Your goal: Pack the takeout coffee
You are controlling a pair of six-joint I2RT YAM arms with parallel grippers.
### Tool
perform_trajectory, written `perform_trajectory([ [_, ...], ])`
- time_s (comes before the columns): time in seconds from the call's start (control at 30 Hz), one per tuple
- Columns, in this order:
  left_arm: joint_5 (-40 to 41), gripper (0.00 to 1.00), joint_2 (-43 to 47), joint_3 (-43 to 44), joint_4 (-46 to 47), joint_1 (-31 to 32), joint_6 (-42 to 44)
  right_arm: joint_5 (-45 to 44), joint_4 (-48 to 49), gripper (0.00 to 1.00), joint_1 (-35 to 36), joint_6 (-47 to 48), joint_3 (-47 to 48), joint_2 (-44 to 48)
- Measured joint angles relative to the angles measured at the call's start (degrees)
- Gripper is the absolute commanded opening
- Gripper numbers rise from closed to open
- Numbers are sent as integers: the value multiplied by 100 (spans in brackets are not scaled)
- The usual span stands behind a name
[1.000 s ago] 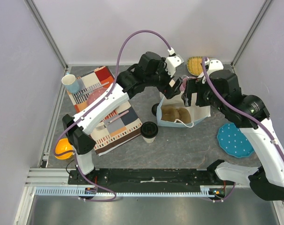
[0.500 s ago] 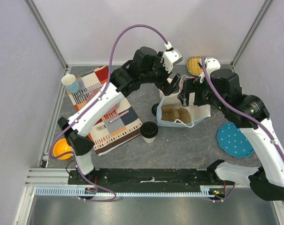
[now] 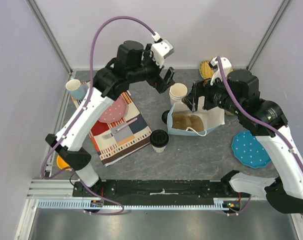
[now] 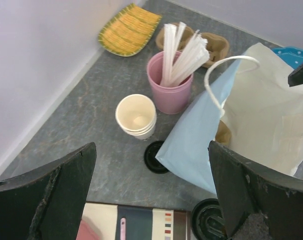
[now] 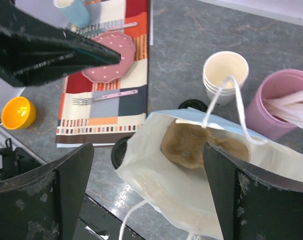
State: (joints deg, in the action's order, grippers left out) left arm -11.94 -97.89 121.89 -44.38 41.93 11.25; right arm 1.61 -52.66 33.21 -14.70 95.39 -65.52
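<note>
Beside the open light-blue bag (image 3: 195,121), takeout coffee (image 3: 159,140) upright (lid on). Left hand (image 3: 163,80) and right hand (image 3: 195,98): both spread wide, holding nothing.

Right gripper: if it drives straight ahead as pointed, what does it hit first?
Likely the open mouth of the light-blue paper bag, then the brown cup carrier inside. The right gripper is open; depth is unclear.

The takeout coffee (image 3: 159,140) is a small white paper cup under a round black lid, standing upright on the grey table. It sits just near-left of the light-blue bag's (image 3: 195,123) corner, right beside the patterned mat's (image 3: 122,134) edge, perhaps touching it.
</note>
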Motion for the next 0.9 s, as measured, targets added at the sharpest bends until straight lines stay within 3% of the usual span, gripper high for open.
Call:
perform_trajectory([
  [0.2, 52, 100, 577, -63, -201, -511, 66, 387, 332, 93, 315, 155, 46, -144],
  [0.37, 136, 100, 1056, -422, -337, -837, 68, 363, 328, 90, 1569, 533, 608, -750],
  [0.6, 138, 100, 1679, -1513, -317, -1561, 66, 431, 201, 92, 3108, 1904, 890, -1576],
  [0.77, 133, 100, 2065, -2540, -339, -2345, 68, 483, -31, 98, 3783, 3091, 385, -1897],
  [0.9, 101, 100, 2284, -3121, -317, -2756, 66, 457, -81, 86, 3847, 3823, -111, -1843],
])
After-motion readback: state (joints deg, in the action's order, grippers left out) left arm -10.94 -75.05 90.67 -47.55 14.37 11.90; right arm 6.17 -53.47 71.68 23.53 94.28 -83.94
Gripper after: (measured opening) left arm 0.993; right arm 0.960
